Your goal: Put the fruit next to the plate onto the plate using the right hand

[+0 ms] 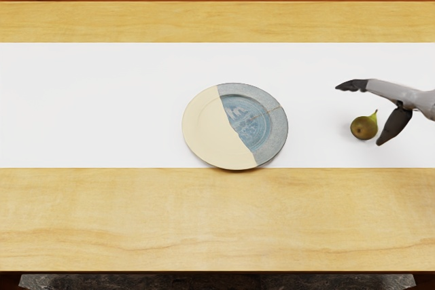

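The right hand point(399, 102) reaches in from the right edge, fingers spread, one pointing left.

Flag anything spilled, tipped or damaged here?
Nothing stands out. The plate lies flat on the white runner, its two-tone glaze looking like pattern rather than damage. The pear sits stem-up to its right, with the open right hand beside it.

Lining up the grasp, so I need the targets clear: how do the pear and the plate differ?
The pear is far smaller than the plate. The pear is rounded, stem up; the plate is flat and wide. The pear is green-brown; the plate half cream, half blue-grey. The plate lies centred, the pear to its right by the open right hand. Both rest on the white runner, apart.
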You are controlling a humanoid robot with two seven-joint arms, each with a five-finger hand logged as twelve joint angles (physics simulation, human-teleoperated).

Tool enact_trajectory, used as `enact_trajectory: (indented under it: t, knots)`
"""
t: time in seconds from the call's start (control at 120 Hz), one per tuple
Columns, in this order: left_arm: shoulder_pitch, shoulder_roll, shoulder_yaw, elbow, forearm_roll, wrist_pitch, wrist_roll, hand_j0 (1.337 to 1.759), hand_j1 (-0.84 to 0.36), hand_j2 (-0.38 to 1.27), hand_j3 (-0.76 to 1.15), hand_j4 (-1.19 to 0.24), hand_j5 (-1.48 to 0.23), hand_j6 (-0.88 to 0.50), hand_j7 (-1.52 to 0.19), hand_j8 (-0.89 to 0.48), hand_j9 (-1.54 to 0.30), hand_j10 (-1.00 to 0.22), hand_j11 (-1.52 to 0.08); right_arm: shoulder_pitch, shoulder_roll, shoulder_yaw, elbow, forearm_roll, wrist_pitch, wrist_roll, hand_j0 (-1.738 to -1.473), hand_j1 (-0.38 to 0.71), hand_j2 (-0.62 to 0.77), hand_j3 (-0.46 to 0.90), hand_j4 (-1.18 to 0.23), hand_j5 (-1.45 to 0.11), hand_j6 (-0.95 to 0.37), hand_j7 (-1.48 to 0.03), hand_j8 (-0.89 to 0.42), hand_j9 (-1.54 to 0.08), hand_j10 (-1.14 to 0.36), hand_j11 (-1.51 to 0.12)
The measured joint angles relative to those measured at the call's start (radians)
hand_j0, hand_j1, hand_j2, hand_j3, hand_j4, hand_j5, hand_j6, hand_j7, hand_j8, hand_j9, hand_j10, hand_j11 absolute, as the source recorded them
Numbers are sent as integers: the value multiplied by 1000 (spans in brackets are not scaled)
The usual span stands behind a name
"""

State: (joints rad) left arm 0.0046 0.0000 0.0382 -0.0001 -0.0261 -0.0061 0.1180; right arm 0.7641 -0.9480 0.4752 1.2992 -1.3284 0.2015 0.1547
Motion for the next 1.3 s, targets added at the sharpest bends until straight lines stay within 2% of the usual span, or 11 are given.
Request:
enact_trajectory:
  t: [0.208,0.383,1.3]
  knots:
    - [0,0,0,0,0,0,0,1658,349,0,0,0,0,0,0,0,0,0,0,-2,41,0,-81,-25,-7,12,-1658,-35,-48,0,-274,-346,-277,-345,-275,-346,-272,-345]
    - [0,0,0,0,0,0,0,1658,349,0,0,0,0,0,0,0,0,0,0,-2,91,-39,-133,-43,-43,14,-1658,11,-55,0,-312,-396,-315,-394,-312,-396,-310,-395]
    - [0,0,0,0,0,0,0,1658,349,0,0,0,0,0,0,0,0,0,0,-13,131,-74,-148,-48,-80,22,-1658,144,-77,0,-420,-540,-422,-539,-421,-540,-419,-540]
